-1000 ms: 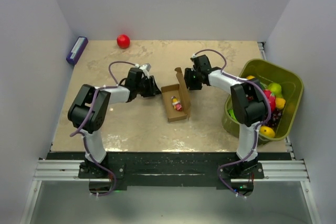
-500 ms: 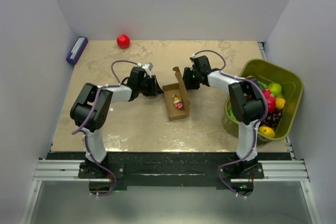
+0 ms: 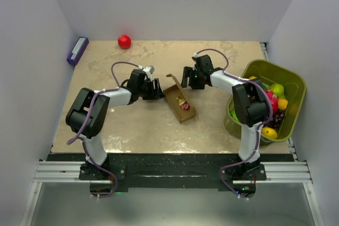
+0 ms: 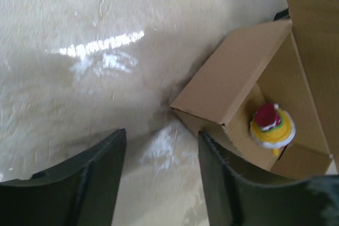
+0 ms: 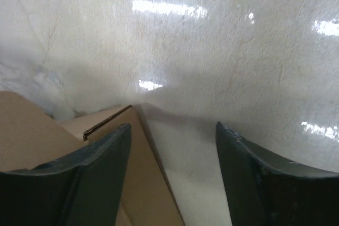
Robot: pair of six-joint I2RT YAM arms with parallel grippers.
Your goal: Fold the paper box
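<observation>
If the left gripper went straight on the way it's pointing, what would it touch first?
Probably the paper box: its near corner lies just ahead of the left gripper, though depth is unclear.

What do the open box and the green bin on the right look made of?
The paper box looks like thin matte brown cardboard: creased folds, raw cut edges. The bin is probably moulded plastic: smooth olive-green walls, rounded rim.

Bright, even overhead light — glare streaks on the tabletop [image 5: 167, 8]; shadows soft; both wrist views blurred up close.
</observation>
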